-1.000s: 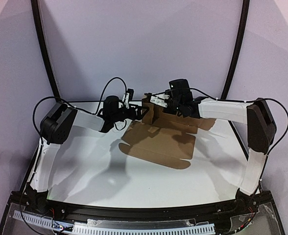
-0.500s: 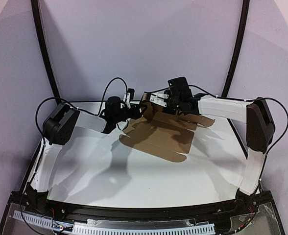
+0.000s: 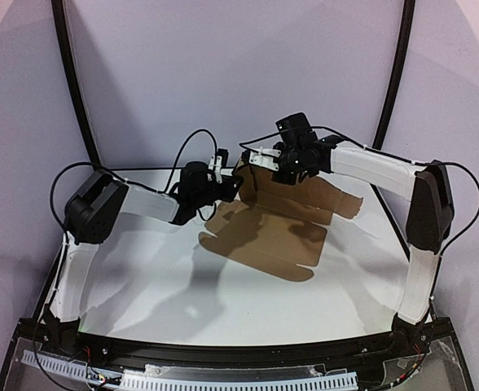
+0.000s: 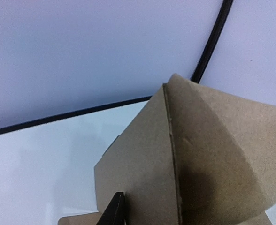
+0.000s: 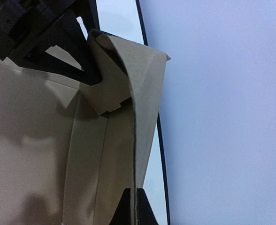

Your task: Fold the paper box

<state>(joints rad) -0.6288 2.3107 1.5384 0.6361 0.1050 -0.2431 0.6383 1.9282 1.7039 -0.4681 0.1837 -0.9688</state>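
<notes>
The paper box (image 3: 272,236) sits at the far middle of the white table (image 3: 174,285) as a partly folded brown sheet. Its near flaps lie on the surface and its far left corner is raised between the two arms. The left gripper (image 3: 231,186) reaches in from the left to that raised corner. In its wrist view one black fingertip (image 4: 113,210) lies against the near face of a creased upright panel; the other finger is hidden, so it cannot be told whether this gripper clamps the card. The right gripper (image 3: 256,167) comes in from the right and above. In its wrist view its dark fingertips (image 5: 126,208) are closed nearly together on the thin edge of a standing wall, pinching it, with a small tab folded inward near the top.
</notes>
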